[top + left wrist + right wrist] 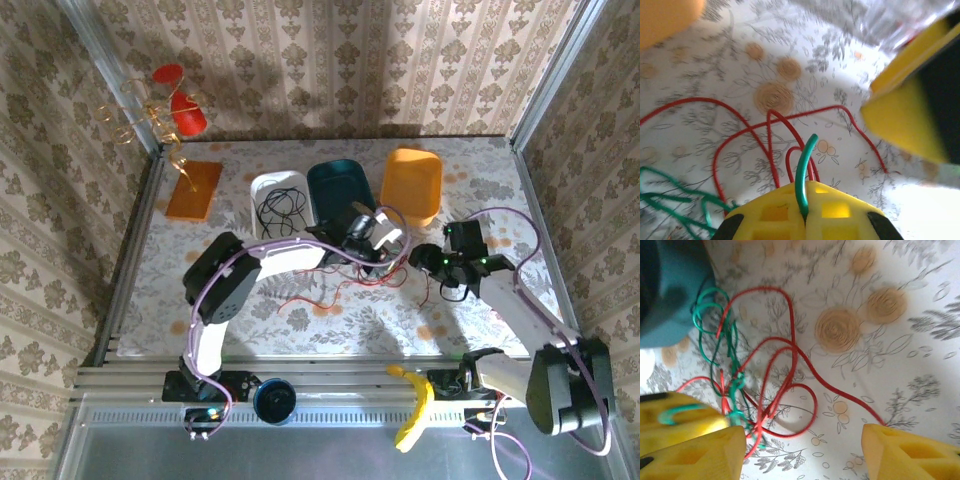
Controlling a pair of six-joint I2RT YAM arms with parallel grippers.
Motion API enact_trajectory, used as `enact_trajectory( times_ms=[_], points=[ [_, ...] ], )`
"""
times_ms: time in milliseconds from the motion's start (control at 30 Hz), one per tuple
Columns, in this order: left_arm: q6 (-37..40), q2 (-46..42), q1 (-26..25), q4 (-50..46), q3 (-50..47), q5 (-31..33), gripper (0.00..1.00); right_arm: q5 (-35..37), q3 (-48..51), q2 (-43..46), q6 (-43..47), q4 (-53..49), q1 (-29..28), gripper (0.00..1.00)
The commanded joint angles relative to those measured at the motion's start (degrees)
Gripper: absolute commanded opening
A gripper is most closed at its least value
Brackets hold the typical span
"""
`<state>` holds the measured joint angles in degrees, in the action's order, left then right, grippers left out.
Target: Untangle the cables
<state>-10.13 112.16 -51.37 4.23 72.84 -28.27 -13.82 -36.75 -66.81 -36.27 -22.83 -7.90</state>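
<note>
Cables (734, 384), thin as string, sit in a loose snarl at the middle of the flower-patterned tablecloth (380, 322). Nearest me, on the metal rail (330, 415) at the table's front edge, lie a yellow banana (414, 405) and a dark blue round roll (273, 400).

Just beyond, the left gripper (804, 202) has its yellow fingers pressed together on the thin green cable (800, 170), which arches up out of the seam between them. The rest of the green cable lies in small tight curls on the cloth.

The right gripper (802, 437) hovers just beside the left one with its jaws well apart, gripping nothing. One open loop of the thin red cable (794, 347) lies on the cloth between them. That red cable sprawls in several wide overlapping loops and crosses the green one in a knot close to the left gripper's tip.

Farther back, three plastic bins stand side by side. A white bin (258, 190) holds the coiled thin black cable (284, 206), well apart from the snarl. Next to it are a teal bin (340, 180) and an orange bin (412, 180).

In the far left corner lies a flat orange board (193, 192), with a gold wire stand (140, 115) carrying red pieces behind it.
</note>
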Motion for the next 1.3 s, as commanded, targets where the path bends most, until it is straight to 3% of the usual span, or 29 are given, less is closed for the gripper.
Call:
enact_trajectory(
  times_ms=[0,167,400,667,1267],
  points=[
    [-13.92,-4.25,5.58,17.67,-6.42,-11.07,0.0,-5.87,-3.19,-5.32,2.11,0.84,-1.98,0.64],
    [-21.05,-4.28,8.29,27.15,-12.25,-13.35,0.0,-9.08,-5.17,-8.97,3.76,3.83,-5.14,0.65],
    [-22.92,-4.14,9.29,29.54,-14.04,-13.48,0.0,-10.17,-6.84,-10.28,4.5,7.99,-9.45,0.66],
    [-22.86,-4.49,9.55,29.72,-14.74,-13.56,0.0,-9.42,-8.07,-17.25,-0.48,14.88,-9.4,0.65],
    [-21.12,-4.58,9.89,28.13,-15.28,-14.53,0.0,-13.16,-5.56,-18.84,-9.16,27.2,-4.46,0.65]
  ],
)
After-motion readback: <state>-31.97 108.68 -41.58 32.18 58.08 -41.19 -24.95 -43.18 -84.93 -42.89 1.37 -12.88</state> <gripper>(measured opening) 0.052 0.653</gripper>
